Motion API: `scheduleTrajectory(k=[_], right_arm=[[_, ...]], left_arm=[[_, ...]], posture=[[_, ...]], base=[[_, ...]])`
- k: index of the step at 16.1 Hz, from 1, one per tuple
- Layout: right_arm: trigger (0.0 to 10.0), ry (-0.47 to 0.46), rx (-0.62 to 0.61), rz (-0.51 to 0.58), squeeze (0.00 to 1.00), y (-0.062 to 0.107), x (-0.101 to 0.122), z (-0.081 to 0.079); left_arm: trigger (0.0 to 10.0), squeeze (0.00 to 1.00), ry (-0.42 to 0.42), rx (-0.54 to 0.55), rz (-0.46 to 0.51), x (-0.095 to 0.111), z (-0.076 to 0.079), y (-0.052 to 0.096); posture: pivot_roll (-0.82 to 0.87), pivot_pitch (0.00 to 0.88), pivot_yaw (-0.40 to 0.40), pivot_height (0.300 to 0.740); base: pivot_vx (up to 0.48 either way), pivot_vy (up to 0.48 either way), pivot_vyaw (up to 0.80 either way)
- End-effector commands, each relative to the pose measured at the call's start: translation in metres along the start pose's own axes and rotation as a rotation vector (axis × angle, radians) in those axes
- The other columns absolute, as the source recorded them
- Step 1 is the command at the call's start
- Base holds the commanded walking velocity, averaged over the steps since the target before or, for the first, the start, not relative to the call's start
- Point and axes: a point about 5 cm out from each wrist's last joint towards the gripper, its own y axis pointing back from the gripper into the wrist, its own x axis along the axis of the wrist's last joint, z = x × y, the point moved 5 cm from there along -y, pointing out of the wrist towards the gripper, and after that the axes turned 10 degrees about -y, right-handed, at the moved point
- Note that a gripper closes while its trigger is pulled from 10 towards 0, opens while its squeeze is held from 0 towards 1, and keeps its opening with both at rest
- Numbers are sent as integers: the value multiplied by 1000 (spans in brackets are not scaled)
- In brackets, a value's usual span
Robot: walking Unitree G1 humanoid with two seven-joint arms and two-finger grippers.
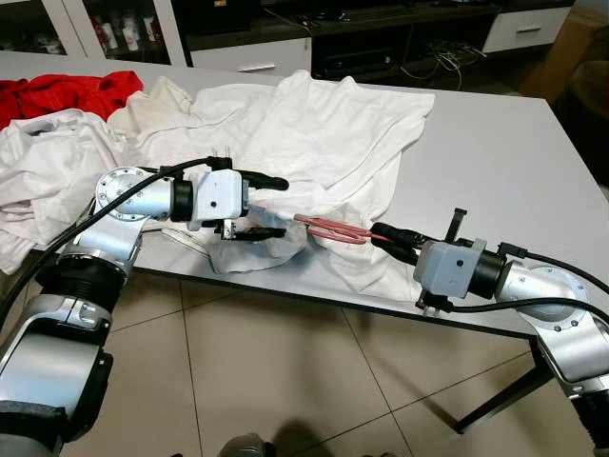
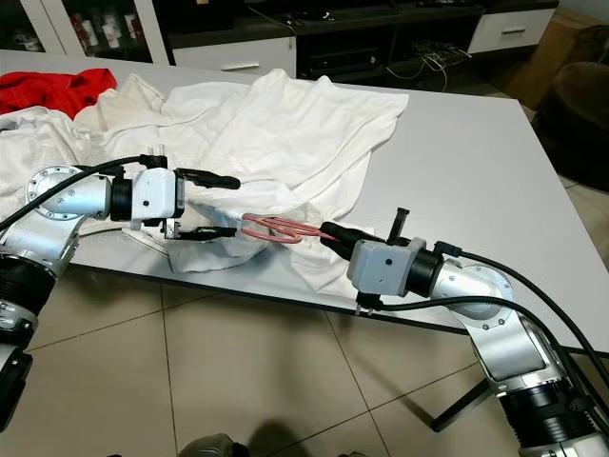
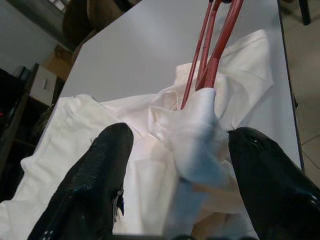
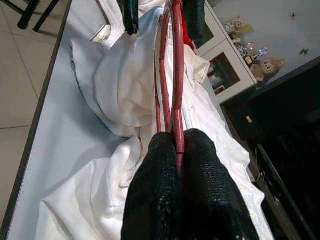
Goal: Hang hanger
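Red wire is what my right jaws [image 1: 385, 234] are clenched on: the hanger [image 1: 333, 229] runs straight out from between them toward my left jaws [image 1: 269, 208], and its far end is buried in a bunched fold of the white shirt [image 3: 197, 132]. My left jaws are released, spread wide, with that fold sitting in the gap between the two fingers [image 3: 90, 187] and touching neither that I can see. The risk, as I judge it, is cloth rather than metal. If I close the left jaws now I may pinch only a loose layer, and the fold could slide off the hanger's end when I pull. The right grip is thin too, since I hold the wire near one end; a tug from the left could twist it in my jaws. The shirt also lies close to the near edge of the grey tabletop [image 1: 495, 143], so dragging it could pull the whole heap toward the floor [image 1: 285, 381].
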Motion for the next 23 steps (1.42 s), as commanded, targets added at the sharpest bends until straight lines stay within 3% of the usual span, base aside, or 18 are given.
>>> scheduleTrajectory(k=[1,3,4,5,17,23], right_arm=[[10000,29,-8,19,0,0,6,7],[10000,31,-11,26,0,0,8,8],[10000,30,-14,32,0,-1,10,8],[10000,28,-15,38,0,-2,11,8],[10000,40,1,54,0,-4,15,8],[10000,115,-51,93,0,0,24,21]], left_arm=[[10000,0,-40,-18,-3,4,-4,1],[9882,0,-39,-23,-3,4,-3,1],[3216,0,-34,-13,3,4,-3,1],[0,0,-19,-7,13,3,-2,0],[0,0,15,-52,41,3,28,-15],[0,0,19,-69,51,5,29,-16]], posture=[[131,0,30,740],[131,0,30,740],[131,0,30,740],[135,0,34,740],[136,0,21,740],[133,0,24,740]], base=[[0,0,0],[0,0,0],[0,0,0],[0,0,0],[0,0,0],[0,0,0]])
